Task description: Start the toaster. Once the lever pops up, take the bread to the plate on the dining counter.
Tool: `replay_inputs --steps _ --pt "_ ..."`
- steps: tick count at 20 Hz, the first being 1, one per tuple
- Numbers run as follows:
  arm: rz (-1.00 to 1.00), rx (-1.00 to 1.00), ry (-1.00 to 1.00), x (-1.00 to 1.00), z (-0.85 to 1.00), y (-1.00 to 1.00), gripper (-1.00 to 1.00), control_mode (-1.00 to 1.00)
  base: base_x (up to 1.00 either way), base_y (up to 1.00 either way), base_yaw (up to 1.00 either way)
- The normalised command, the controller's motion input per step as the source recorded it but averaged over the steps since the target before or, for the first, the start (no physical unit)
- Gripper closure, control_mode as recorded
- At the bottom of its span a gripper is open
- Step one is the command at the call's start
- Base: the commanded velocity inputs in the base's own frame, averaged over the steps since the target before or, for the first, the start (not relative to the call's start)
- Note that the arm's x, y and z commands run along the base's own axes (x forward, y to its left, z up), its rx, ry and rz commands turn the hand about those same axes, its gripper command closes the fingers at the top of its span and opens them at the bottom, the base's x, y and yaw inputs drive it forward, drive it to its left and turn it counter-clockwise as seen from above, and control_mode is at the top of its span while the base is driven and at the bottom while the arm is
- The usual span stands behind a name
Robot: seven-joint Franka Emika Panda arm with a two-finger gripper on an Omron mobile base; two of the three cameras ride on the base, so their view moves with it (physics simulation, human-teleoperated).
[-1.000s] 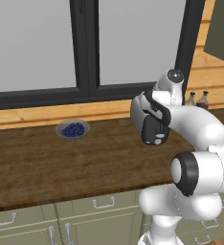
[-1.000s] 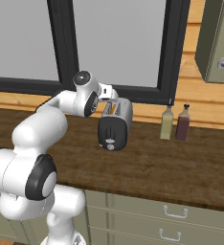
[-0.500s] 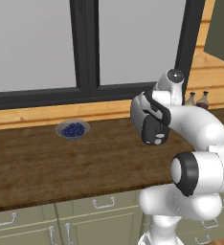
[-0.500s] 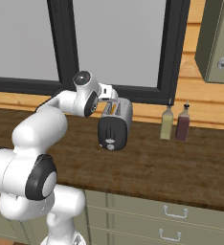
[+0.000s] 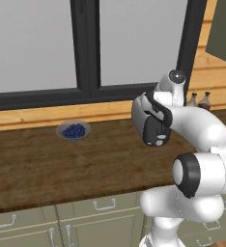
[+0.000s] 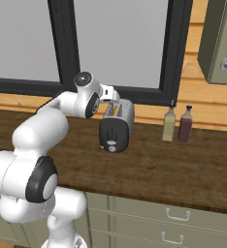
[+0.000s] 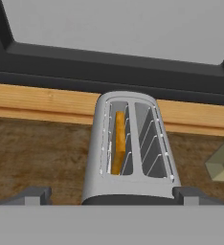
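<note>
A silver toaster (image 6: 117, 124) with a dark front stands on the wood worktop under the window; it also shows in the left base view (image 5: 152, 126). In the hand view the toaster (image 7: 131, 153) lies straight ahead, its two slots running away from me. The bread (image 7: 117, 141), a tan-yellow slice, stands on edge in the left slot. My gripper (image 7: 115, 196) hangs open just above the toaster's near end, one fingertip (image 7: 35, 195) on each side, holding nothing. In the right base view the gripper (image 6: 111, 100) sits over the toaster's top. The plate and the dining counter are out of view.
Two bottles (image 6: 176, 125) stand right of the toaster against the wooden sill; one bottle (image 7: 222, 163) shows at the hand view's right edge. A grey bowl of blueberries (image 5: 73, 130) sits far left on the worktop (image 6: 183, 169). A wall cabinet (image 6: 222, 43) hangs at upper right.
</note>
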Motion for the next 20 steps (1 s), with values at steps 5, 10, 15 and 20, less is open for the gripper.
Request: replay_inputs --steps 5,10,15,20 --pt "0.0 0.0 0.0 0.0 0.0 0.0 -1.0 -1.0 0.0 0.0 0.0" --pt "0.0 0.0 0.0 0.0 0.0 0.0 -1.0 -1.0 0.0 0.0 0.0" --pt "0.0 0.0 0.0 0.0 0.0 0.0 -1.0 -1.0 0.0 0.0 0.0" --pt "0.0 0.0 0.0 0.0 0.0 0.0 -1.0 -1.0 0.0 0.0 0.0"
